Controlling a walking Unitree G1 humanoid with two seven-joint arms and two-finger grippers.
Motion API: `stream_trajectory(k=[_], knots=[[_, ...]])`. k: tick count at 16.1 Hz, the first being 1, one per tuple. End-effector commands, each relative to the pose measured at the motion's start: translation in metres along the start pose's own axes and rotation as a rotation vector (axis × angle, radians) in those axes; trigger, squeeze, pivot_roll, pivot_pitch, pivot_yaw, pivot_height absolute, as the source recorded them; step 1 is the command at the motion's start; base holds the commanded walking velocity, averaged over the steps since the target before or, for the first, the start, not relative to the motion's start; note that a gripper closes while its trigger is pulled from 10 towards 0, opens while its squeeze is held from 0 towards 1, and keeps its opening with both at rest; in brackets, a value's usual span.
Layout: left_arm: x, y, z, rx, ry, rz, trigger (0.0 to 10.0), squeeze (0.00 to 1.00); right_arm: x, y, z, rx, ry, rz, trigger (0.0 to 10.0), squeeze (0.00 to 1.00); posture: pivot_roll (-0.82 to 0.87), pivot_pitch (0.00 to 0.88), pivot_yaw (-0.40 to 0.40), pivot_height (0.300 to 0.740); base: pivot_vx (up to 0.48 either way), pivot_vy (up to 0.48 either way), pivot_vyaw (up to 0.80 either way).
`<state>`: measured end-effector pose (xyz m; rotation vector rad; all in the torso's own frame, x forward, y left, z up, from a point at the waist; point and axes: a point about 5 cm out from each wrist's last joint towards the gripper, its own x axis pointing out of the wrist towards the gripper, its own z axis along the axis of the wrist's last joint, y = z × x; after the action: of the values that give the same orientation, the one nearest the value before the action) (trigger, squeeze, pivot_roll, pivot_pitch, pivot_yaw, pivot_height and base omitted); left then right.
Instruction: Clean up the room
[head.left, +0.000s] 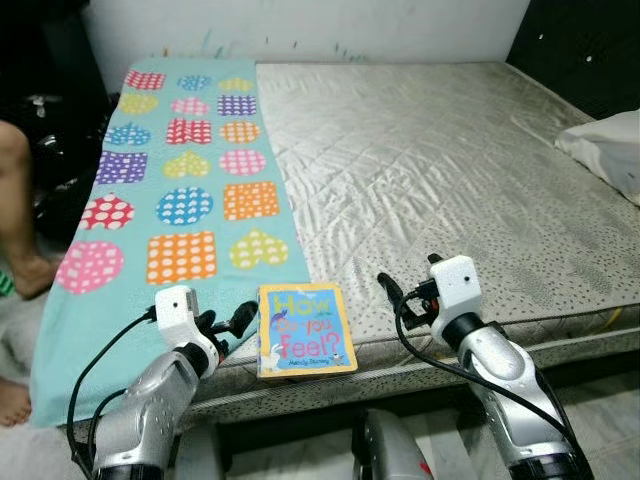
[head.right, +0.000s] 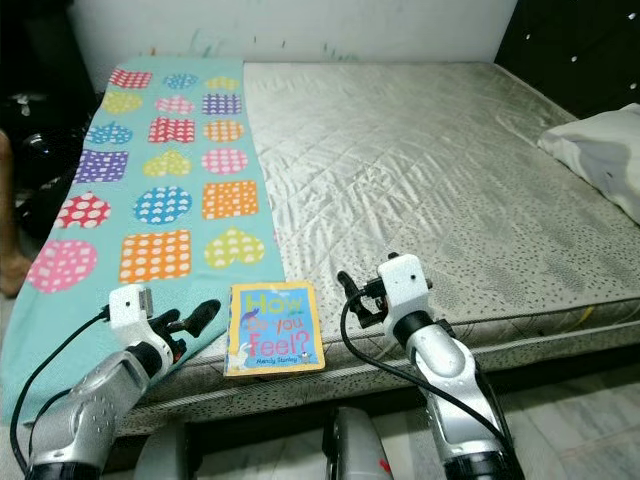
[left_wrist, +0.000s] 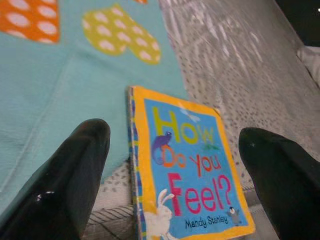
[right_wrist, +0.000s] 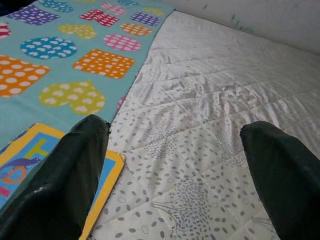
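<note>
— Where's your book (head.left: 306, 330)?
— Flat at the bed's (head.left: 450, 170) near edge, just beside the teal patterned blanket (head.left: 180, 190).
— And your grippers?
— Your left gripper (left_wrist: 172, 165) points at the book, fingers apart. Your right gripper (right_wrist: 175, 165) hangs beside it, fingers apart too.

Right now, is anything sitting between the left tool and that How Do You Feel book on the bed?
Nothing visible. The left tool is open just beside the book, with only teal blanket and mattress edge between.
</note>
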<state>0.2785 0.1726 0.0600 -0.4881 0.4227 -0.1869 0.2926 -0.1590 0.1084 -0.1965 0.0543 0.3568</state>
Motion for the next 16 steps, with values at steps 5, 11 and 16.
stream_trajectory(k=[5,11,16], knots=[[0.012,0.000,-0.021,-0.060,0.149,-0.043,10.0,0.00,-0.031,-0.017,-0.001,-0.013,0.038,-0.001,10.0,0.00,-0.17,0.094,-0.055,0.580,0.000,0.000,0.00],[0.020,0.005,-0.016,-0.076,0.139,-0.025,10.0,0.00,-0.043,-0.015,0.000,-0.039,0.069,0.020,10.0,0.00,-0.20,0.112,-0.063,0.555,0.000,0.000,0.00],[0.016,0.016,-0.017,-0.100,0.137,0.011,10.0,0.00,-0.041,-0.020,-0.004,-0.066,0.084,0.034,10.0,0.00,-0.20,0.109,-0.072,0.555,0.000,0.000,0.00]])
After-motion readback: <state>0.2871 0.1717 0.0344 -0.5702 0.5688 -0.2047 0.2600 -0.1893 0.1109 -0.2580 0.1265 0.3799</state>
